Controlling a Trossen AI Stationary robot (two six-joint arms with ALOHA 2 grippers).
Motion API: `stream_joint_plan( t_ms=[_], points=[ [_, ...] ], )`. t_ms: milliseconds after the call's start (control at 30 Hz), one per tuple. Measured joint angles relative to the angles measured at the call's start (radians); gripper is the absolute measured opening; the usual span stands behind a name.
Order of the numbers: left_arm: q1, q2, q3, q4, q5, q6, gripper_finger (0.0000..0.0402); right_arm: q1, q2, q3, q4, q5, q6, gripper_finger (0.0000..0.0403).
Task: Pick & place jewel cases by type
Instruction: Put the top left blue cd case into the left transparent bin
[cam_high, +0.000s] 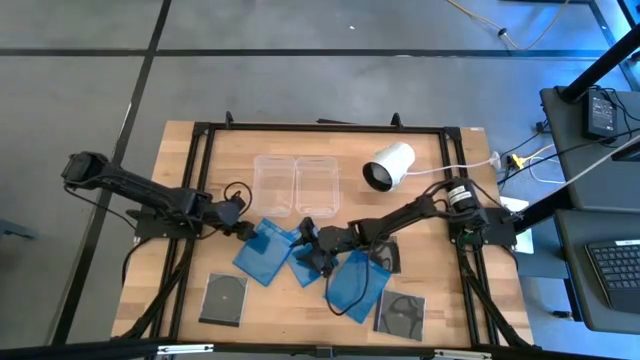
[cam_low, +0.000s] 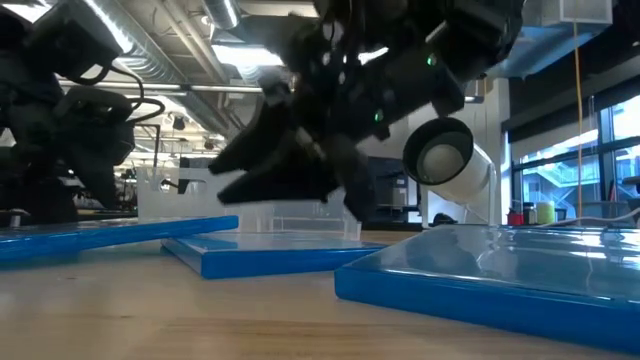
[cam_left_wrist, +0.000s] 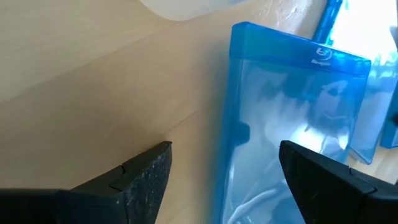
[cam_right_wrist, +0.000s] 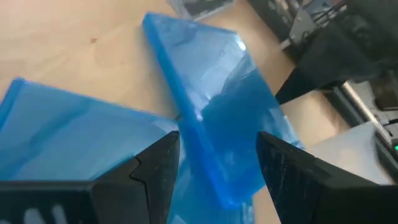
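blue jewel cases (cam_high: 262, 250) lie flat, corners skewed diamond-wise, beneath both open, empty tools (cam_high: 308, 240).

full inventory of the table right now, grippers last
blue cases: 3, translucent blue, mid table: left, middle, right
dark cases: 3, grey/black; front left, front right, one mostly hidden behind the right blue case
tubs: 2, clear, side by side at the back
cylinder: 1, white, dark end, back right
left gripper: open, over left blue case
right gripper: open, over middle blue case
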Motion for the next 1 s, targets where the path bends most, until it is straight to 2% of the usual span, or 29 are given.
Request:
stream_joint_plan(
  t_ms=[300, 567, 733, 867, 1000],
  points=[
    [0.0, 0.059, 0.001, 0.082, 0.015, 0.007, 0.0294, -0.004, 0.053, 0.0, 0.093, -0.001, -0.001, 0.0216],
    [0.0, 0.101, -0.002, 0.198, 0.052, 0.056, 0.0294, -0.038, 0.053, 0.0, 0.096, 0.0, 0.001, 0.0216],
    [0.0, 0.127, -0.001, 0.211, 0.062, 0.091, 0.0293, -0.068, 0.053, 0.0, 0.09, -0.001, 0.064, 0.0217],
    [0.0, 0.136, -0.001, 0.216, 0.071, 0.15, 0.0277, -0.078, 0.053, 0.0, 0.071, -0.001, 0.075, 0.0217],
    [0.0, 0.134, -0.002, 0.223, 0.071, 0.179, 0.0244, -0.078, 0.053, 0.0, 0.069, -0.002, 0.075, 0.0216]
  ],
)
